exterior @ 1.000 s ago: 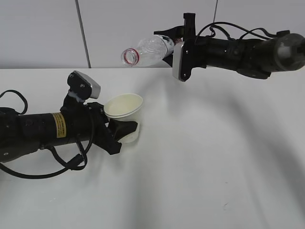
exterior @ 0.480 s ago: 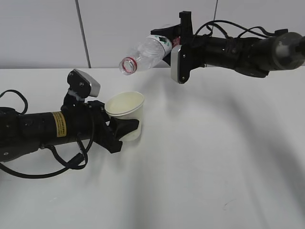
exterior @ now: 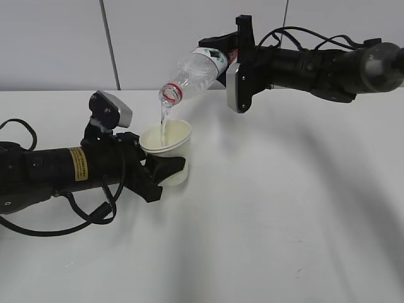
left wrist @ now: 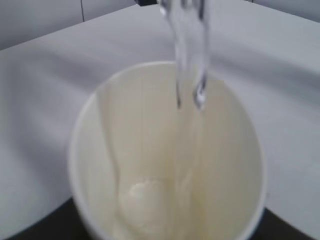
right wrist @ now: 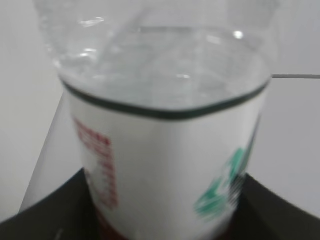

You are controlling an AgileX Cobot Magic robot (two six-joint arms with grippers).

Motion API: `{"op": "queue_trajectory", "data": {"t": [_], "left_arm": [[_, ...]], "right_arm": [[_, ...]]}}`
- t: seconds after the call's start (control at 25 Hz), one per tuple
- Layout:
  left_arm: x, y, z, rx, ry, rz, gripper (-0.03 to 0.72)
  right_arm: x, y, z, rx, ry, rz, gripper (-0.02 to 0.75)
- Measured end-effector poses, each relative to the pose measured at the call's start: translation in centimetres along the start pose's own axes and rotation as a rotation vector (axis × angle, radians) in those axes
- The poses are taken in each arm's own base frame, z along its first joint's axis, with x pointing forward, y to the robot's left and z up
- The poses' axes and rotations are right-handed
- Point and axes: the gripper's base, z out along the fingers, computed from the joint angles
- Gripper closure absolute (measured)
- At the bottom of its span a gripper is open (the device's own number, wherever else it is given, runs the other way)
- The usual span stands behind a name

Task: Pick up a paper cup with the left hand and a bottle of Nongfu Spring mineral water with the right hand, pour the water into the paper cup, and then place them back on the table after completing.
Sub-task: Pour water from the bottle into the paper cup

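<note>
My left hand, the black arm with the yellow label, has its gripper (exterior: pixel 165 169) shut on the white paper cup (exterior: pixel 166 151) and holds it just above the table (exterior: pixel 284 208). My right hand's gripper (exterior: pixel 228 60) is shut on the clear Nongfu Spring bottle (exterior: pixel 194 71), tilted neck-down to the left with its red-ringed mouth over the cup. A stream of water (exterior: pixel 163 123) falls into the cup. In the left wrist view the cup (left wrist: pixel 150 150) fills the frame and water (left wrist: pixel 190 55) runs down inside it. The right wrist view shows the bottle's white label (right wrist: pixel 165 165).
A grey wall (exterior: pixel 57 44) with a vertical seam stands behind the table's far edge. Black cables loop beside the left arm (exterior: pixel 69 224) and over the right arm (exterior: pixel 303 38).
The right gripper has tipped the bottle's mouth further down toward the cup, and water now pours into it. The left gripper and cup have barely shifted.
</note>
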Motion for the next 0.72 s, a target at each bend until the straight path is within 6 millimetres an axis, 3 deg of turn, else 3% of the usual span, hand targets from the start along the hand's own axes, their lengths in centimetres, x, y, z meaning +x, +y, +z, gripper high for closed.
{"op": "queue_trajectory", "data": {"t": [0.72], "left_arm": [[0.15,-0.35,-0.01,0.038,0.015,0.033,0.337]], "right_arm": [[-0.01,-0.02,0.00,0.002,-0.001,-0.040,0.334]]}}
